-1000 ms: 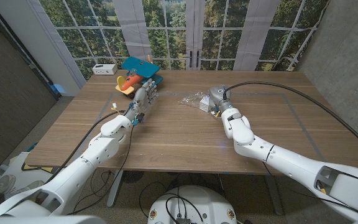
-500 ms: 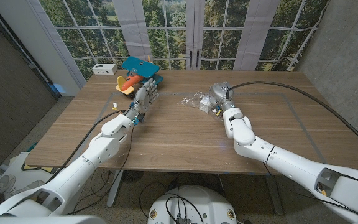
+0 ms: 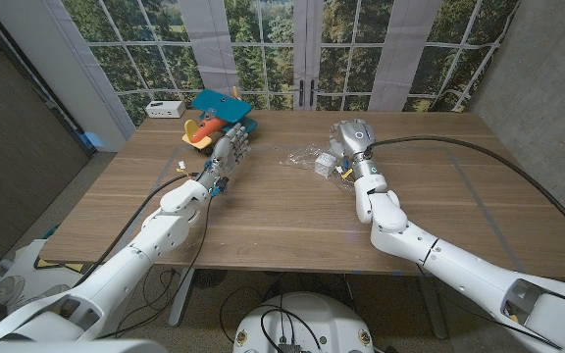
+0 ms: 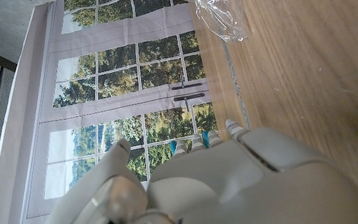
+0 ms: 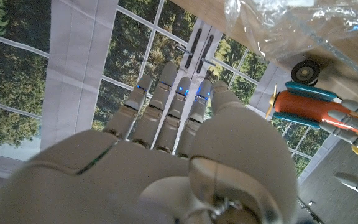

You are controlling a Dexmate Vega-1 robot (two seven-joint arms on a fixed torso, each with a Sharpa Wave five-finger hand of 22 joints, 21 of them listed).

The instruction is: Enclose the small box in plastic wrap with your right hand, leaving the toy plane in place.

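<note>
Lying beside robot hand [image 3: 346,147]: wrapped box [image 3: 317,161]

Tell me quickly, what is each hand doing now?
Left hand: open, holding nothing, fingers extended near the toy plane.
Right hand: partly closed, holding nothing, beside the plastic wrap.

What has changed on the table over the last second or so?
The right hand has moved up, and now sits just beside the crumpled plastic wrap; whether it touches the wrap cannot be told. The left hand stayed where it was, next to the toy plane, and the plane and the wrap have not moved.
</note>
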